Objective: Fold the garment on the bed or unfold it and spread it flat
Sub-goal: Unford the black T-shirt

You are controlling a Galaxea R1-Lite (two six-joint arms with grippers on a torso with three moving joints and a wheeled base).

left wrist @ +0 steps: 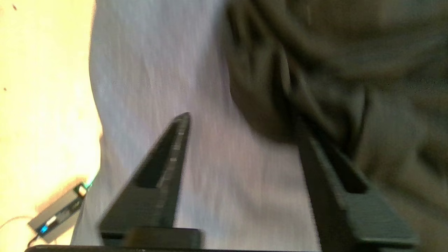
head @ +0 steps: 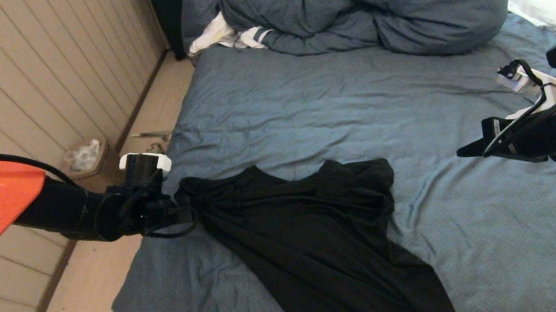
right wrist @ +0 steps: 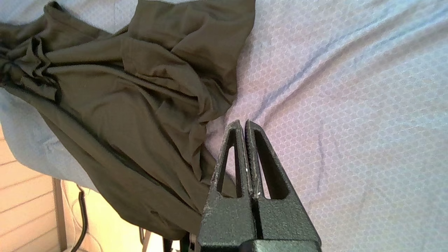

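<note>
Head view: garment (head: 315,237) overhanging bed (head: 508,233) edge

One black garment (head: 315,237), one bed (head: 508,233), one duvet (head: 359,0), two end effectors, left (left wrist: 241,129), right (right wrist: 244,123)

My left arm extends from the left side, its black forearm reaching inward and its wrist held low and roughly level. My left gripper (head: 186,211) sits at the end of that wrist; in the left wrist view its two dark fingers (left wrist: 164,168) stand well apart, jaws spread wide. My right arm enters from the right at mid-height, forearm level. My right gripper (right wrist: 244,123) has its two fingers pressed together, tips touching, nothing between them.
</note>
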